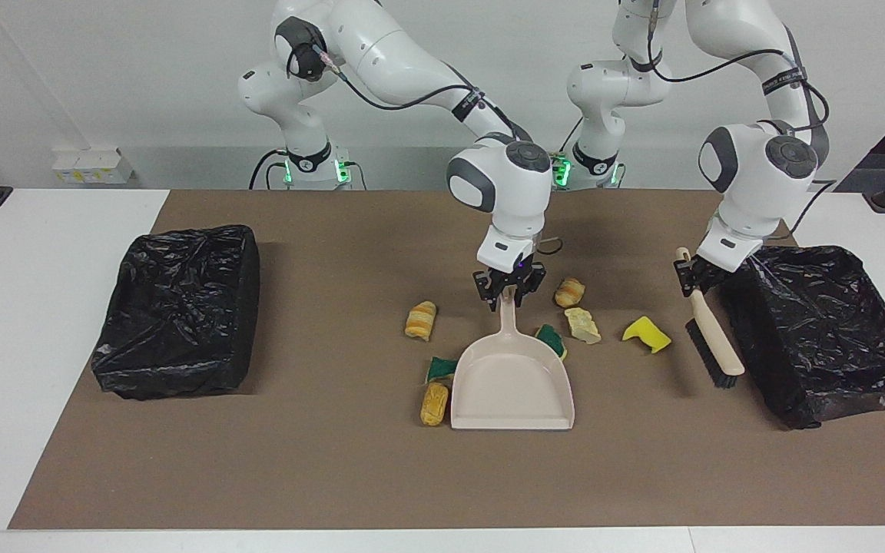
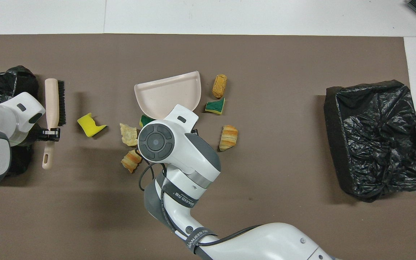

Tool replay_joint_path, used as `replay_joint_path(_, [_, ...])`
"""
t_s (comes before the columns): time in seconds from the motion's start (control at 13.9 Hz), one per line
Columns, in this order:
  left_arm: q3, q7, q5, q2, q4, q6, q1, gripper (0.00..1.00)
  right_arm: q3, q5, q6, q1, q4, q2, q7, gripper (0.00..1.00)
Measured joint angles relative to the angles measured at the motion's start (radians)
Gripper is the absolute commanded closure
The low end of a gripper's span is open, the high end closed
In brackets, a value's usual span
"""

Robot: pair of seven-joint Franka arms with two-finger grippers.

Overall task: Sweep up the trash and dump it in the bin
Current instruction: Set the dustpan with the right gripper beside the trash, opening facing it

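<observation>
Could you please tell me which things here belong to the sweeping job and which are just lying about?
In the job: tan bread-like rolls; pale crusty chunk; yellow sponge bit; green-and-yellow sponge bits; beige plastic dustpan, held by the right gripper; beige black-bristled brush, held by the left gripper; black-bagged bins.
Lying about: brown table mat; white boxes by the wall.

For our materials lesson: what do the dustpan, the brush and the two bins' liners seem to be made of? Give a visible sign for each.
Dustpan: probably plastic; smooth, evenly beige, moulded in one piece with its handle.
Brush: beige handle, plastic or painted wood, hard to tell; dark bristles, likely synthetic.
Bin liners: thin plastic film; black, glossy, heavily crinkled.
</observation>
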Motion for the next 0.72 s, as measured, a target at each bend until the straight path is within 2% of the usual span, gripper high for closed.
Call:
replay_joint_path(0.22, [0.000,0.000,0.000,0.001,-0.001,-0.035,0.001,1.00,-0.004,0.000,-0.010,-0.014,0.001,-0.019,-0.058,1.00])
replay_joint_path(0.51, [-0.001,0.000,0.000,0.005,-0.011,-0.053,0.001,1.00,-0.006,0.003,-0.060,-0.076,-0.006,-0.077,-0.309,1.00])
replay_joint_path(0.72, [-0.011,0.000,0.000,0.005,-0.011,-0.092,0.001,1.00,-0.005,0.012,-0.182,-0.149,-0.013,-0.143,-0.588,1.00])
